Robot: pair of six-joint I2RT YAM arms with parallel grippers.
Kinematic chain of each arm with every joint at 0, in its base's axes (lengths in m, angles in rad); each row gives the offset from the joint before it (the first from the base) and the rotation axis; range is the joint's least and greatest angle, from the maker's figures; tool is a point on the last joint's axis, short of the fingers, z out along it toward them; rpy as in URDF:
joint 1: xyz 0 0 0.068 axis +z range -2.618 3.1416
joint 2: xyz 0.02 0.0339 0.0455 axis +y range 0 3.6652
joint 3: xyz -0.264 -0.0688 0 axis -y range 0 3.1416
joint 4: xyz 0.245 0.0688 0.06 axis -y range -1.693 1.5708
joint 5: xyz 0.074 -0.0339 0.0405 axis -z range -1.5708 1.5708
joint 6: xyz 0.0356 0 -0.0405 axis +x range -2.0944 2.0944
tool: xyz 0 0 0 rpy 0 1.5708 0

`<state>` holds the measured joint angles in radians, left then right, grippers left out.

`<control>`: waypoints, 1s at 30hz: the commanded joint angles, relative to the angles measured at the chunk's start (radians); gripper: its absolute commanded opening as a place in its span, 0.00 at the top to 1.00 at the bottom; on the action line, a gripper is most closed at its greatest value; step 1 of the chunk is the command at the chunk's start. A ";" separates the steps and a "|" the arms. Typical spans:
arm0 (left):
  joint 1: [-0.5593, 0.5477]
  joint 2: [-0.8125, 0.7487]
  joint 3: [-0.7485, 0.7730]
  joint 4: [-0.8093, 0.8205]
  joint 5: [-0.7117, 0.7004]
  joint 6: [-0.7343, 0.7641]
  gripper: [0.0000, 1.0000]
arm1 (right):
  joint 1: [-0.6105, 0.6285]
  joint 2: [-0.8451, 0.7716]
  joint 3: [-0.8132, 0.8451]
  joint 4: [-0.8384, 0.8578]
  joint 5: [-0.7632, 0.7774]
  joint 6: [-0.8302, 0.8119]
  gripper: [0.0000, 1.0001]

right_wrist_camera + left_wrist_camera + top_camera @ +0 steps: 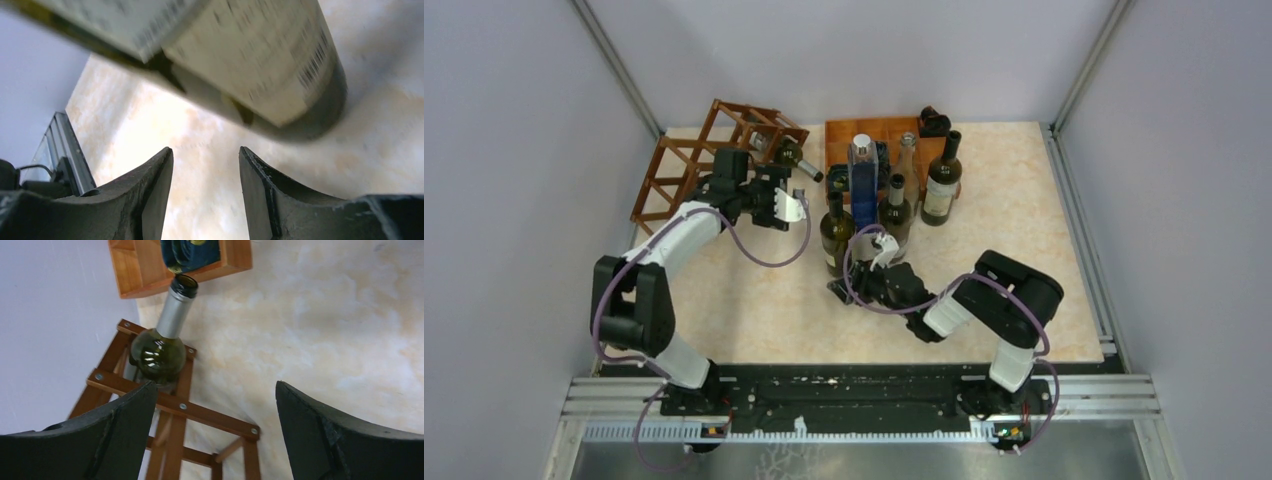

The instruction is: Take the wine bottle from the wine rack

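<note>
— Beige marbled tabletop [1024, 250] is carrying the wine rack [200, 412] at ten o'clock; where's the wine bottle [159, 356] lying?
— In its end cell, neck pointing four o'clock. Left gripper [215, 395] is hovering wide open, right gripper [206, 160] gaping narrowly, empty. Try closing on the neck, pulling along its axis.

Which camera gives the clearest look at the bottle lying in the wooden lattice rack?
The left wrist view: the wine bottle fills mid-frame, its silver-capped neck sticking out of the wine rack, close and sharp. The top external view shows it small, near the left gripper. The right wrist view misses it, showing another, labelled bottle.
</note>
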<state>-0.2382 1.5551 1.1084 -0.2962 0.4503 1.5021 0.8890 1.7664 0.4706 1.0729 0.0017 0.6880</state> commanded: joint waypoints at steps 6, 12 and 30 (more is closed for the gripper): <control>-0.019 0.198 0.200 0.062 0.050 0.172 0.16 | 0.117 -0.105 -0.194 0.108 0.060 0.007 0.48; -0.027 0.324 0.295 0.045 0.046 0.274 0.25 | 0.185 -0.217 -0.217 0.005 0.114 -0.043 0.48; -0.061 0.604 0.568 -0.092 -0.096 0.365 0.29 | 0.200 -0.365 -0.194 -0.200 0.178 -0.126 0.47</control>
<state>-0.2924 2.1181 1.6440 -0.3393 0.3843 1.8351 1.0790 1.4368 0.2504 0.8604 0.1547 0.5827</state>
